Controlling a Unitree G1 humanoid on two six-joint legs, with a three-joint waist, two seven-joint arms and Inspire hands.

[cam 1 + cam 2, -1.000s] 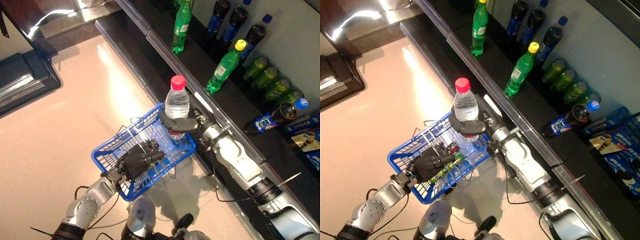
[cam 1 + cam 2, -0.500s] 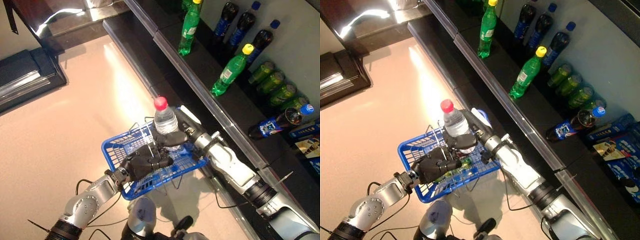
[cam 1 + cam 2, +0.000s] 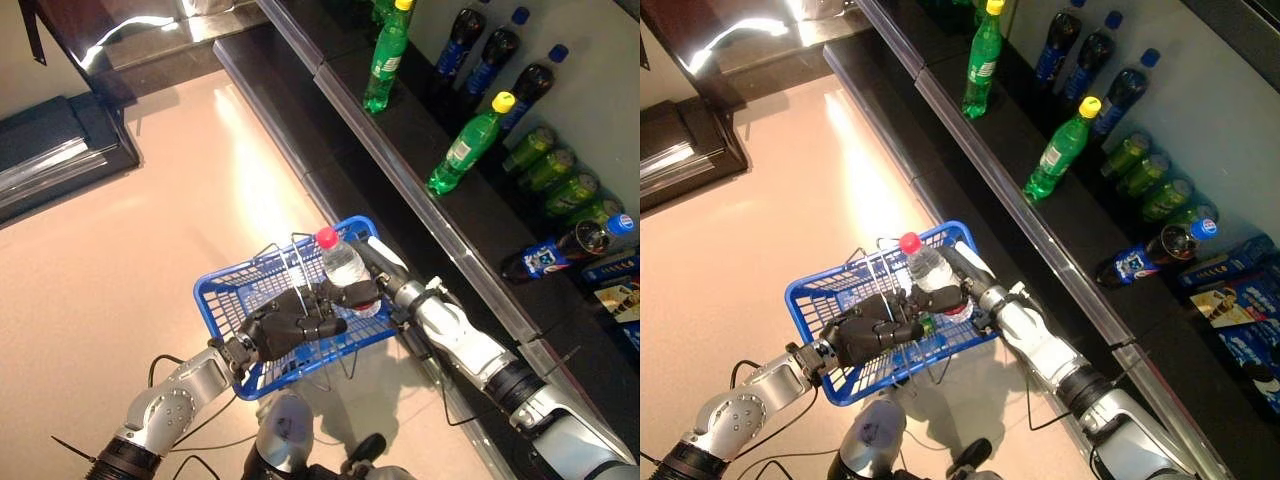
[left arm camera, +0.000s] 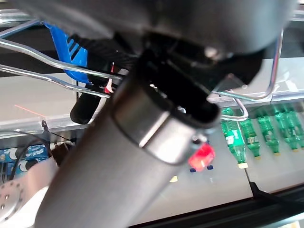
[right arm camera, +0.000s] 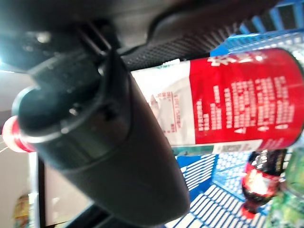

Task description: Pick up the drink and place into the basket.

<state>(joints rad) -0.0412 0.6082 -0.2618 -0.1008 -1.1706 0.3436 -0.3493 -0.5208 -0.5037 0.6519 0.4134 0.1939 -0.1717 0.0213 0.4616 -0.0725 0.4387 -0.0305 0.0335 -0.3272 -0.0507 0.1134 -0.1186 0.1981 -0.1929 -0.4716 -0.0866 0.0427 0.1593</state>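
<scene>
Left eye view: our right hand [image 3: 362, 293] wraps its fingers round the water bottle [image 3: 343, 265], upright inside the blue basket [image 3: 218, 299], ready to drop. Our left hand [image 3: 285, 326] grips its handle to steady it.

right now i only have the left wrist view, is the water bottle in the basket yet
Observer: Partly. The water bottle has its lower part inside the blue basket, with its red cap above the rim.
Operator: has the right hand let go
Observer: No, the right hand has its fingers curled round the bottle.
Operator: anything else in there
Observer: Yes, a small dark bottle lies in the basket close by.
</scene>
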